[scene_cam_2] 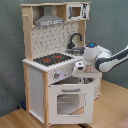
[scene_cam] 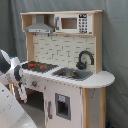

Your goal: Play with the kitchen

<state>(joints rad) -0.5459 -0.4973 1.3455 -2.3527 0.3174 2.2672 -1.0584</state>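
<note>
Toy kitchen (scene_cam_2: 52, 65) standing on the wooden floor (scene_cam_2: 20, 120), with my arm's gripper (scene_cam_2: 80, 69) at its front edge, at about 3 o'clock from the stovetop (scene_cam_2: 50, 59) in the second exterior view. I judge the approach step in hand: I am closing on the oven door (scene_cam_2: 67, 100). I cannot tell how the fingers stand. Next I need a firm contact point.
</note>
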